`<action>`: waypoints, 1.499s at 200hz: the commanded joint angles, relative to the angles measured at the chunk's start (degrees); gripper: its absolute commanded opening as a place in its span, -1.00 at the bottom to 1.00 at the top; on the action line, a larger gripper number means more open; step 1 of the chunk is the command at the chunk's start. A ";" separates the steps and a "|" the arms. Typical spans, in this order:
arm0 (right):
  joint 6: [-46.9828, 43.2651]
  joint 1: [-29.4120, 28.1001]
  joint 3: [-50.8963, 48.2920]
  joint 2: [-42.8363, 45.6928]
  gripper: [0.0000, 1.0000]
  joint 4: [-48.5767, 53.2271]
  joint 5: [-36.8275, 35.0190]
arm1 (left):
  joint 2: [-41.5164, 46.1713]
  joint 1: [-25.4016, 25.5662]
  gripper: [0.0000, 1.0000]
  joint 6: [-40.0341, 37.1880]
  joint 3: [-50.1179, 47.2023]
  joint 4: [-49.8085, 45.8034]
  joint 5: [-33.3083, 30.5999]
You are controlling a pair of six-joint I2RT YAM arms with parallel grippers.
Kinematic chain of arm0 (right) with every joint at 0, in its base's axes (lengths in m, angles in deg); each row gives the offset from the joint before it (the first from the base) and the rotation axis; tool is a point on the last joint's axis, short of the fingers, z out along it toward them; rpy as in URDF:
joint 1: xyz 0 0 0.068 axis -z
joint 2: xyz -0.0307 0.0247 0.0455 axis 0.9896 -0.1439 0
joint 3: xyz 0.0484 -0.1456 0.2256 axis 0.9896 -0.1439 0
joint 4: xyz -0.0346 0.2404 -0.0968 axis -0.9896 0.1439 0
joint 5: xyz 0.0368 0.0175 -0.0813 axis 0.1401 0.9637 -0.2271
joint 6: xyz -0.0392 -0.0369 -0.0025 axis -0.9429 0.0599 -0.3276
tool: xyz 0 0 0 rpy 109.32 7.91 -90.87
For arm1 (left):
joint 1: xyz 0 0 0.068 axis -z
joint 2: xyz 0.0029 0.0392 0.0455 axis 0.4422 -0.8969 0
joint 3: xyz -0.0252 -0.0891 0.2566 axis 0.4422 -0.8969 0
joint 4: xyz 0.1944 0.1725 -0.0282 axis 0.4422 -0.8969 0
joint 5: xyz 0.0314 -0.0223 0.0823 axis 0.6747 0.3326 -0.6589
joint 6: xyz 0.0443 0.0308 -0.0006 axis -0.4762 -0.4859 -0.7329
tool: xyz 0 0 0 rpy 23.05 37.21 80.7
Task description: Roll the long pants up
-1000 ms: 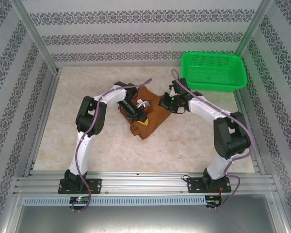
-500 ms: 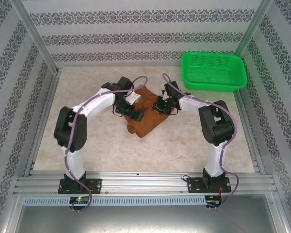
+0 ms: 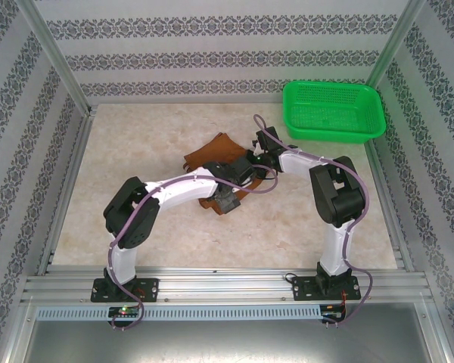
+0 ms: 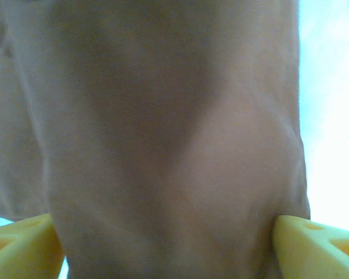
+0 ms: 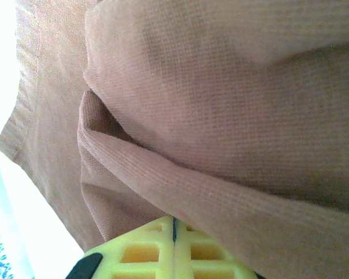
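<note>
Covering much of the long pants [image 3: 206, 156] in the top view, the left forearm is laid across the rust-brown bundle at the middle of the table [image 3: 136, 151], so its near half is largely hidden. The left gripper [image 3: 225, 203] is seen at the bundle's near edge. In the left wrist view, blurred cloth [image 4: 163, 116] fills most of the view, and the left gripper [image 4: 168, 244] is shown with its yellow fingertips [image 4: 317, 244] set wide apart, a fold bulging between them. The right gripper [image 3: 251, 162] rests at the bundle's right edge. In its own view the right gripper [image 5: 174, 247] is pressed together under draped folds [image 5: 221, 87]; whether cloth is pinched cannot be told. Half a second earlier the left wrist was held over the bundle's far left side with its elbow swung out to the left; it has since been swung round, and a flap has been uncovered at the far left. The right arm has stayed put. Counted: one pair of pants, one green basket [image 3: 334, 137] at the far right, two arms, two grippers.
</note>
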 commanded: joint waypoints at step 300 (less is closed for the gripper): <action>0.72 -0.47 -1.28 -1.00 -1.00 2.89 -2.46 | -11.95 1.81 -1.00 -7.69 -3.82 7.36 -12.77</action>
